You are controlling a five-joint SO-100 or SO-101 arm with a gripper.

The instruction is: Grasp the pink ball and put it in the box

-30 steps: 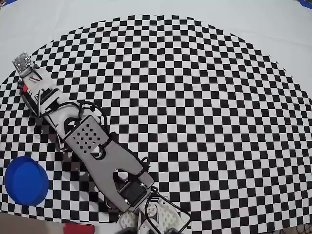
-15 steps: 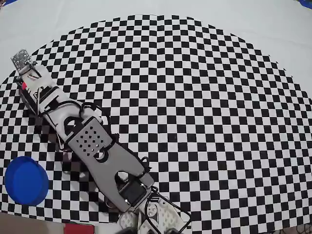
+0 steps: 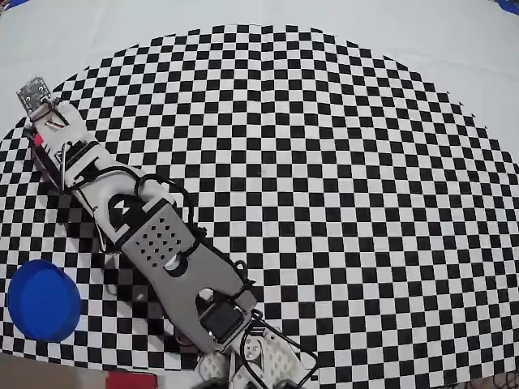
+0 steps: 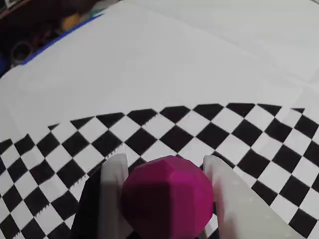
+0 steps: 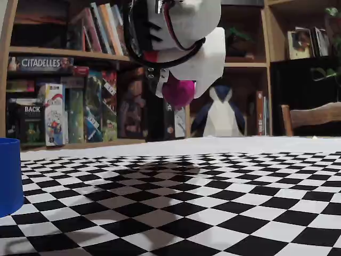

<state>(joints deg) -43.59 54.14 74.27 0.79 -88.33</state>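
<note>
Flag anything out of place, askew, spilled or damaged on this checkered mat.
Nothing stands out. The pink ball sits in the end effector, held above the mat in the fixed view; the blue box stands upright at the mat's edge.

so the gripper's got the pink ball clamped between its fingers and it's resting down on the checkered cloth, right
Not quite. The gripper does have the pink ball clamped between its fingers, but the ball is not resting on the checkered cloth. The fixed view shows the ball held well up in the air, with only its shadow on the squares below.
</note>
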